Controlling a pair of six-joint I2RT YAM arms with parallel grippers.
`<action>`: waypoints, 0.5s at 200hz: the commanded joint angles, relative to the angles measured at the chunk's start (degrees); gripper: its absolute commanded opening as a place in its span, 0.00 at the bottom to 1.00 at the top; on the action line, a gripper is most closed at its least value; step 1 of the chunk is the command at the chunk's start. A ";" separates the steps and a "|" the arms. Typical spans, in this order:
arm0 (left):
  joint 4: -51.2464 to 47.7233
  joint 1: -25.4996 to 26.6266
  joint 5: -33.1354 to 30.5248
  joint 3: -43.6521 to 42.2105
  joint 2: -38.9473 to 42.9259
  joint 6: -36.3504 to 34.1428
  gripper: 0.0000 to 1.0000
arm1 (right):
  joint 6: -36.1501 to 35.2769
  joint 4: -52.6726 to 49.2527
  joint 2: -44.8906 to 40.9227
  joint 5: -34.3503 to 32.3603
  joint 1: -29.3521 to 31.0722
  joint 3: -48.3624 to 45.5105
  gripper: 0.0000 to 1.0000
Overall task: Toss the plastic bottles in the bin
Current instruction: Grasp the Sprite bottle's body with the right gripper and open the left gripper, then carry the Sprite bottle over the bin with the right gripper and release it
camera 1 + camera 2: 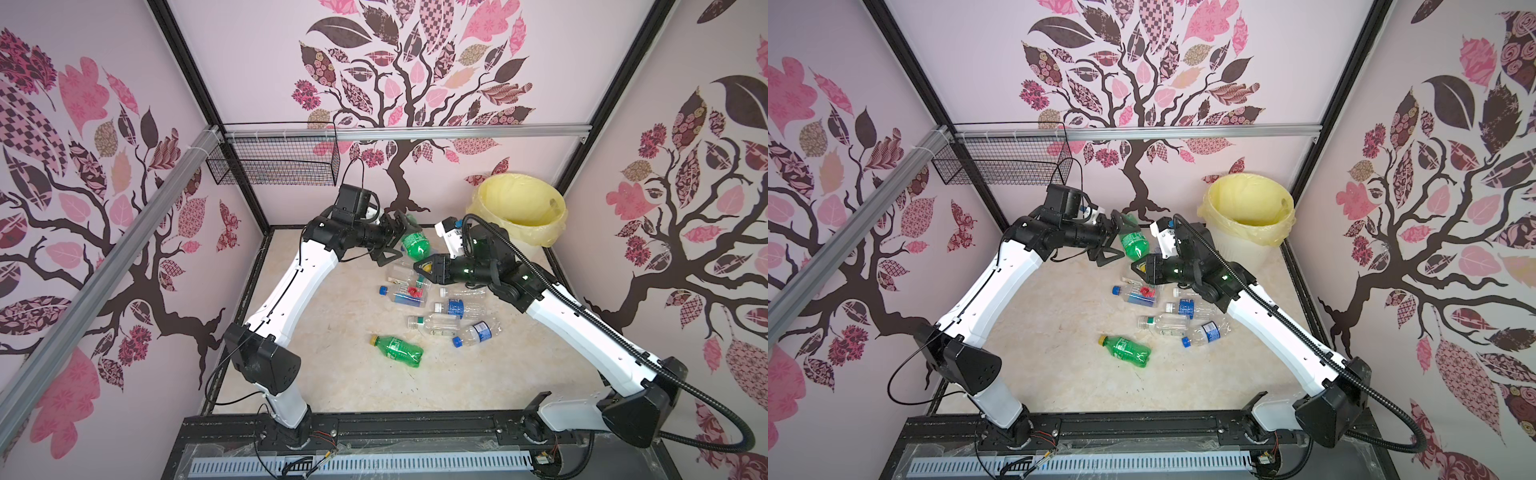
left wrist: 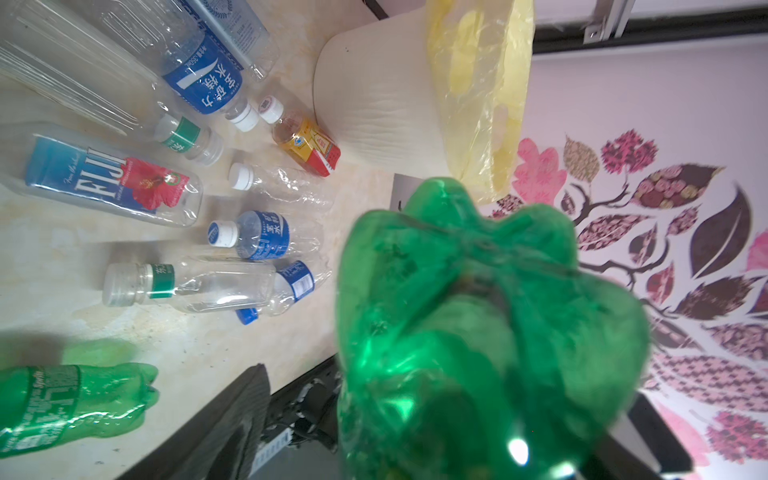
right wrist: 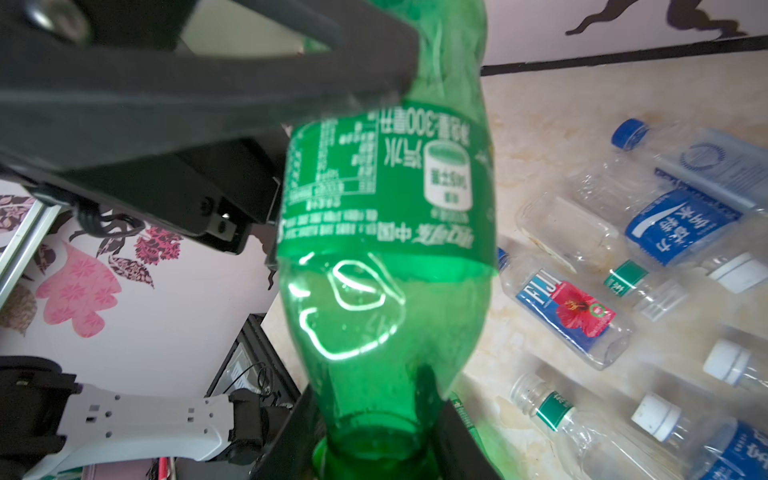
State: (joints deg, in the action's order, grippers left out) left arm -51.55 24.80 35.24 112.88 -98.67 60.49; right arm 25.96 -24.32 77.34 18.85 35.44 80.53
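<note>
Pale marble counter [image 1: 332, 374] is open up front, just one dented green plastic bottle [image 1: 399, 352]. Middle: heap of clear plastic bottles [image 1: 440, 323]. Raised just beyond it, right gripper [image 1: 420, 266] jaws clamp the neck of a second green bottle [image 1: 415, 243]. Left gripper [image 1: 395, 239] jaws gape around its base. Yellow-lined white round bin [image 1: 555, 224] far right.

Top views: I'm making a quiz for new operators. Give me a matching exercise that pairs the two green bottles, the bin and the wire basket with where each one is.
Things:
1. raised green bottle
2. other green bottle
3. bin
4. wire basket

Places:
A. hung on the rail, back left
B. standing in the back right corner
C. lying on the table, in front of all the others
D. off the table, neck in the right end effector

Pairs: 1-D, 2-C, 3-B, 4-A.
</note>
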 commanded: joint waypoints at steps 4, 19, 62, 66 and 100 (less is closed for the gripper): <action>-5.11 -1.89 -2.87 7.84 -1.15 -2.00 0.97 | -3.53 -4.50 1.66 -8.49 -1.35 4.98 0.19; -9.36 -2.03 -4.88 15.03 -3.11 -4.22 0.97 | -3.93 -5.86 2.04 -10.59 -3.30 6.94 0.19; -14.56 0.20 -11.56 25.79 -5.28 -9.16 0.97 | -7.50 -9.80 3.01 -21.93 -8.65 14.90 0.19; -14.56 0.75 -12.62 26.06 -5.10 -9.94 0.97 | -8.44 -10.03 3.14 -23.63 -8.72 15.75 0.19; -14.47 5.62 -22.29 26.56 -3.35 -15.82 0.97 | -15.26 -9.97 3.90 -39.68 -8.90 22.38 0.20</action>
State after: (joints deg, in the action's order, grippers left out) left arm -64.16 27.42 21.87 137.40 -103.35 51.03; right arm 16.78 -33.50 80.42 -6.37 26.50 98.00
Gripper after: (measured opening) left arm 0.972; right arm 0.318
